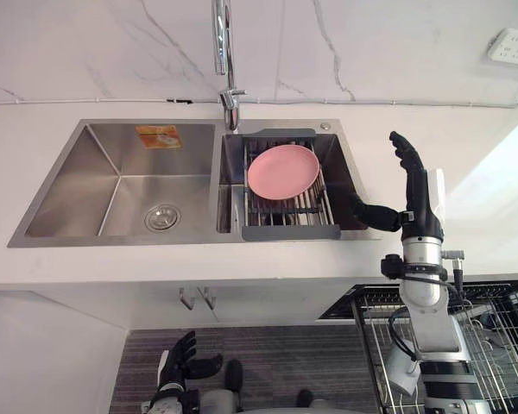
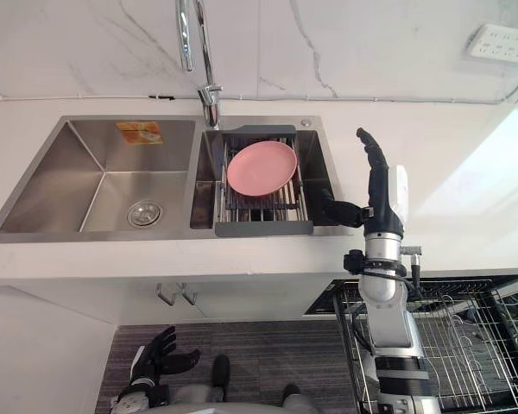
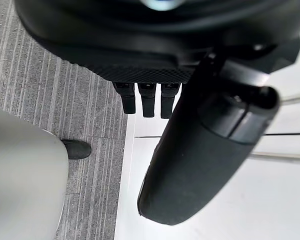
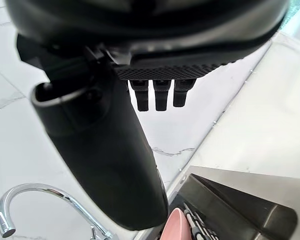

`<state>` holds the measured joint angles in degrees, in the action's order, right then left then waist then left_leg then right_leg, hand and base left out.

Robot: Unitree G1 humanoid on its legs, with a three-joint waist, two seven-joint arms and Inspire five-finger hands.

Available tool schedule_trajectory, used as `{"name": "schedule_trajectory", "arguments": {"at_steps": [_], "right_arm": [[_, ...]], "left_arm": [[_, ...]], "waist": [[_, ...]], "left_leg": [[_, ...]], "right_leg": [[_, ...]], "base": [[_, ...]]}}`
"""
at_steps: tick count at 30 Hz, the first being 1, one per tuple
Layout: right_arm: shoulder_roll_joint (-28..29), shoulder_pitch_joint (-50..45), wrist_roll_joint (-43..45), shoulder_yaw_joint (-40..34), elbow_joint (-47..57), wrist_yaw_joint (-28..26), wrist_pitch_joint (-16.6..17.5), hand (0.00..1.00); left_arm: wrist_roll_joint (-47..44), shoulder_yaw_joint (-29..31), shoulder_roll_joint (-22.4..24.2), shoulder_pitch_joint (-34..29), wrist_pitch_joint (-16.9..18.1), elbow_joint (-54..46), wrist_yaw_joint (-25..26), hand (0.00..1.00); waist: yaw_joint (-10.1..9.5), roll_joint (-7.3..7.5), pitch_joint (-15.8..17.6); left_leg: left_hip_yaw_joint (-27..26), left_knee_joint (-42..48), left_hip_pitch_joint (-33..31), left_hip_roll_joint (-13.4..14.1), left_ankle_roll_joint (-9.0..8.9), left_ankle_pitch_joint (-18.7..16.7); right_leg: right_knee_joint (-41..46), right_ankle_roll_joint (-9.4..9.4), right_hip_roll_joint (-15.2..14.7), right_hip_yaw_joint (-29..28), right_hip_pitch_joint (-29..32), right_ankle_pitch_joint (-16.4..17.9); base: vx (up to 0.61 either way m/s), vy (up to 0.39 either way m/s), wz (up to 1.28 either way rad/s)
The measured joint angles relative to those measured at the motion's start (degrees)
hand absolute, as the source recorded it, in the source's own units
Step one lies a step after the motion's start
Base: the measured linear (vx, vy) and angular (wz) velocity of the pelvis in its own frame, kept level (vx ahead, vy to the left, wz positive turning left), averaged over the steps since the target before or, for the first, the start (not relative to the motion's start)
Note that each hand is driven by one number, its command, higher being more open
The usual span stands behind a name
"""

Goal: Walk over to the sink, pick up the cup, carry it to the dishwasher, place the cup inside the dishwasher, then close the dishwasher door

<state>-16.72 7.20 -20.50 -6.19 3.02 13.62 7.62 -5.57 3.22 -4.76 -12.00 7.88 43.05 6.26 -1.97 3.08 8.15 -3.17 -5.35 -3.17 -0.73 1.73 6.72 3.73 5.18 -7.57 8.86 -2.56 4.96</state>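
Looking down at the sink (image 1: 121,185) rn, double basin, set into the white counter (image 1: 242,269). Holding the right hand (image 1: 414,203) up over the counter's right part, just beside the sink's right edge. Fingers pointing forward twd the back wall, thumb sticking out twd the right basin, so wide open and not gripping anything. Same in the right wrist view: fingers straight, nothing btw them and the thumb.

Hanging the left hand (image 1: 180,360) down low below the counter's front edge, over the grey striped floor (image 1: 276,354). Fingers relaxed and spread, also holding nothing. Can't tell where the cup is from these shots tbh.

Seeing a pink plate (image 1: 282,171) lying in a grey drain rack (image 1: 292,231) sitting across the right basin, plate twd the rack's back edge. In the left basin, a drain (image 1: 161,216) near the front edge + an orange sticker (image 1: 158,135) on the back wall. Chrome faucet (image 1: 224,52) rising from the sink's back edge, btw the two basins.

Wire dishwasher rack (image 1: 492,341) sticking out under the counter's front-right corner, w/ the right arm crossing in front of its left side. Also spotting two cabinet handles (image 1: 197,299) under the front edge and a white outlet (image 1: 511,45) on the marble wall (image 1: 371,52) near the back-right corner.
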Motion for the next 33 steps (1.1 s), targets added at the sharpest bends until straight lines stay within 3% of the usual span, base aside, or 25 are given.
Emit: {"name": "schedule_trajectory", "arguments": {"at_steps": [14, 26, 33], "right_arm": [[-8.44, 10.51, -2.78, 8.68, -13.73, -3.92, -0.6, 0.9], [-11.92, 17.15, -13.15, 11.58, -16.26, -3.5, -1.77, 0.9], [-11.92, 23.59, -13.44, 11.65, -20.42, -2.61, -3.55, 0.9]], "left_arm": [[-0.15, 0.51, -0.78, 0.99, 0.34, -0.2, 0.96, 0.9], [-0.16, 0.99, -0.66, 2.79, 0.72, -0.15, 1.15, 0.9], [-0.28, 0.99, -0.57, 3.82, 0.73, -0.17, 2.21, 0.9]], "waist": [[-1.13, 1.2, 0.97], [-1.28, 0.65, 4.83], [-2.0, 0.02, 6.58]], "left_leg": [[1.25, 0.04, -2.14, -0.46, -0.15, 1.43], [2.42, 0.05, -3.69, -0.26, 0.26, 1.29], [2.77, 0.35, -4.89, -0.36, -0.29, 2.42]], "right_leg": [[-0.08, 0.4, -0.43, 2.59, 0.59, 0.25], [1.12, 0.15, -0.21, 3.79, 2.06, 0.37], [1.34, 0.16, -0.27, 4.48, 2.94, 0.38]], "base": [[0.01, 0.007, 0.11], [-0.02, -0.002, 0.05], [0.01, -0.002, 0.06]]}}
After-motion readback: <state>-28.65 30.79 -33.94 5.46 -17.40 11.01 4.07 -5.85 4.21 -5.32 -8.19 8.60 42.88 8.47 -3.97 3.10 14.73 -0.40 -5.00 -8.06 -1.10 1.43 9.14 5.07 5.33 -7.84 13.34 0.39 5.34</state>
